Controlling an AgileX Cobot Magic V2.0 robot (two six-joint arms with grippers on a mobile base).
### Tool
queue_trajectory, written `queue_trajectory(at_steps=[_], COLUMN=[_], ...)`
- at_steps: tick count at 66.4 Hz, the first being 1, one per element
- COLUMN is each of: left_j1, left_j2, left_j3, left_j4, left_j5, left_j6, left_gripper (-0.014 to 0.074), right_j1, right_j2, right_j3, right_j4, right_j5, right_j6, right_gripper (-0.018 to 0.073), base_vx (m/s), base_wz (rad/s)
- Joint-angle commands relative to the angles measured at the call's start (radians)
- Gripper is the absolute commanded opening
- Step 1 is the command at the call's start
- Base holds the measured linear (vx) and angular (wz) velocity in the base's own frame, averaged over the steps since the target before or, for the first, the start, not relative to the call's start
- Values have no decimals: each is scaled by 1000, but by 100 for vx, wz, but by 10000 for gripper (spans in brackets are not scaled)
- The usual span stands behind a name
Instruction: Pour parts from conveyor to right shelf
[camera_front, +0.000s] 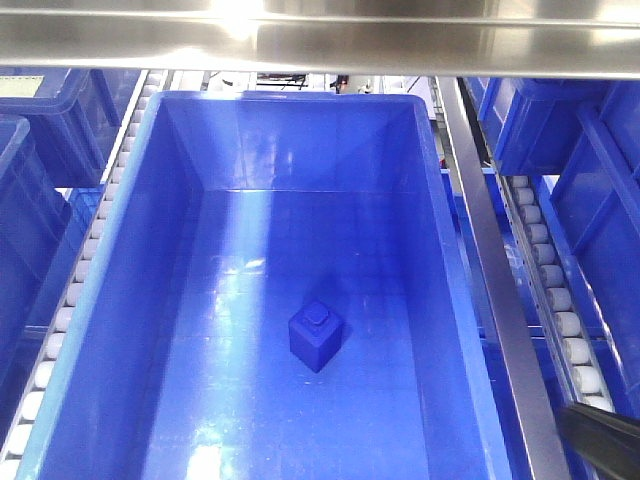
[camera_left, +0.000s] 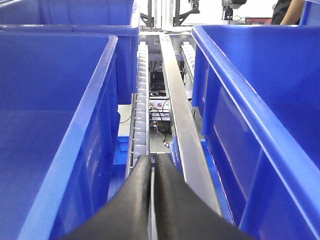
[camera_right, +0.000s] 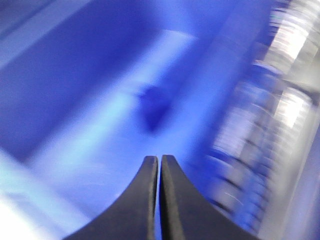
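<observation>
A steel rack (camera_front: 497, 300) with roller rails holds blue bins. One small blue block (camera_front: 316, 336) already sits upright in the middle bin (camera_front: 440, 250), so the pour looks done. The left claw (camera_left: 152, 167) and right claw (camera_right: 159, 165) are both together, holding nothing.

One blue part in a large bin on the roller shelf

A small blue part (camera_front: 316, 336) with a square stud on top stands upright on the floor of a large blue bin (camera_front: 452, 300), near its middle and apart from the walls. Rails of white rollers (camera_front: 548, 283) and a steel bar (camera_front: 487, 260) run along the right side; more rollers are at the left. Other blue bins (camera_front: 560, 120) sit on both sides.
</observation>
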Motion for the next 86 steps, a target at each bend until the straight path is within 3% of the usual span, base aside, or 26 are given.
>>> queue_trajectory(at_steps=[1,7,15,35,47,54,63,86], left_j1=[-8,-8,-8,-8,-8,-8,-8,-8], left_j2=[16,16,16,16,16,16,16,16], left_j3=[-20,-20,-20,-20,-20,-20,-20,-20], left_j4=[-8,-8,-8,-8,-8,-8,-8,-8], left_j5=[-79,-79,-79,-79,-79,-79,-79,-79], left_j6=[-8,-8,-8,-8,-8,-8,-8,-8], left_gripper=[-6,-6,-6,-6,-6,-6,-6,-6], right_j1=[-95,-190,-261,-275,-280,-327,-392,-391], right_j2=[-36,-86,-154,-290,-290,-290,-292,-292], right_j3=[11,30,58,237,323,323,324,324], right_j4=[-38,-91,-134,-154,-296,-357,-345,-278], right_j5=[-85,-89,-132,-267,-338,-347,-373,-399], right_j6=[-1,-1,-1,-1,-1,-1,-1,-1], right_gripper=[-9,-9,-9,-9,-9,-9,-9,-9], base_vx=[0,0,0,0,0,0,0,0], base_wz=[0,0,0,0,0,0,0,0])
